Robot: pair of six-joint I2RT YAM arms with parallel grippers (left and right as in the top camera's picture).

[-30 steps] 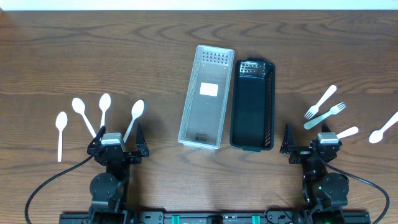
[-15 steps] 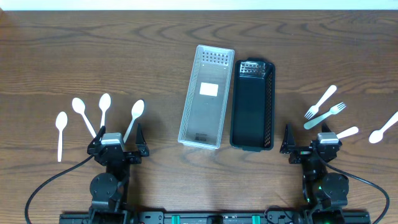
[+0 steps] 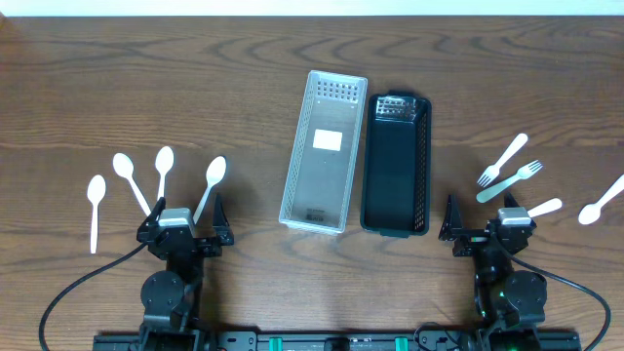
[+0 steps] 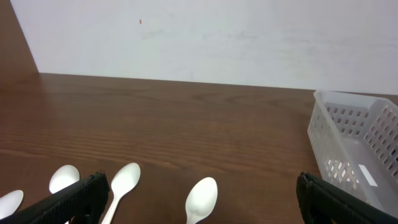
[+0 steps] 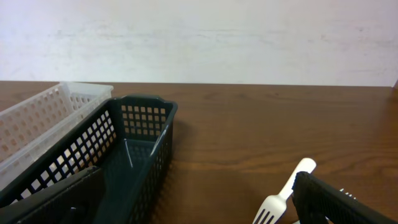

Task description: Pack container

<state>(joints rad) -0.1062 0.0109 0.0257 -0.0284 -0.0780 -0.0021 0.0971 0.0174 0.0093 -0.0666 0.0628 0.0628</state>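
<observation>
Two robot arms sit at the near edge of a wooden table (image 3: 97,78), the left gripper (image 3: 182,218) and right gripper (image 3: 487,222) both spread wide and empty, as a white basket (image 3: 325,151) and a dark basket (image 3: 396,166) stand side by side at centre, white spoons (image 3: 163,166) lying near the left gripper and white forks (image 3: 503,161) near the right.

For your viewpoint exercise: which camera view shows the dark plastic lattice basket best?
The overhead view: the whole dark plastic lattice basket shows, beside the white plastic basket. The right wrist view crops it; the left wrist view misses it.
</observation>
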